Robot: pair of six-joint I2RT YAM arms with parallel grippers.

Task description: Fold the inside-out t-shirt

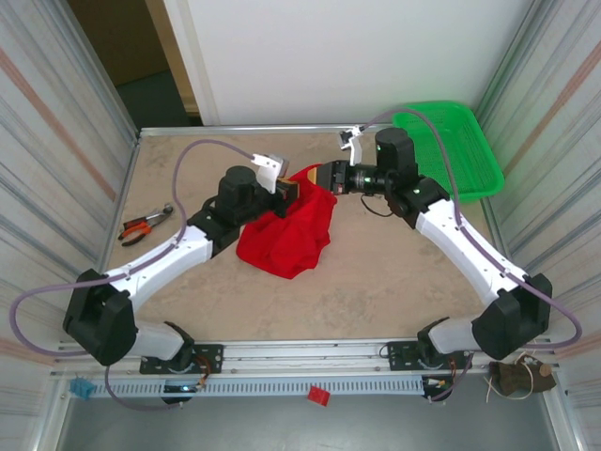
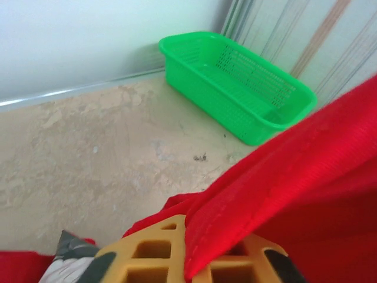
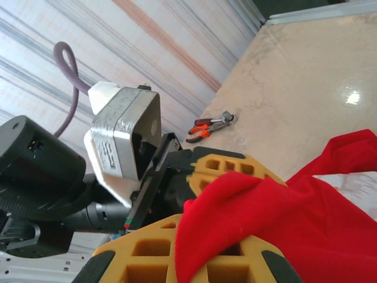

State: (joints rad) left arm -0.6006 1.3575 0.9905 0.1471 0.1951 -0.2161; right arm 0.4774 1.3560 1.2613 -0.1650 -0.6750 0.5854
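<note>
The inside-out t-shirt (image 1: 286,235) is a bright red crumpled heap at the table's middle, its top edge lifted between both grippers. My left gripper (image 1: 289,191) is shut on a fold of the red cloth (image 2: 247,200), which runs out from between its yellow fingers (image 2: 147,256). Facing it from the right, my right gripper (image 1: 319,178) is shut on the same raised edge, cloth (image 3: 247,218) pinched between its yellow fingers (image 3: 141,256). The left gripper (image 3: 227,168) appears close ahead in the right wrist view. A patch of white lettering (image 3: 353,186) shows on the shirt.
A green mesh basket (image 1: 449,148) stands at the back right corner, also seen ahead as the basket (image 2: 235,82) in the left wrist view. Orange-handled pliers (image 1: 143,224) lie at the left edge. Corrugated walls close in both sides.
</note>
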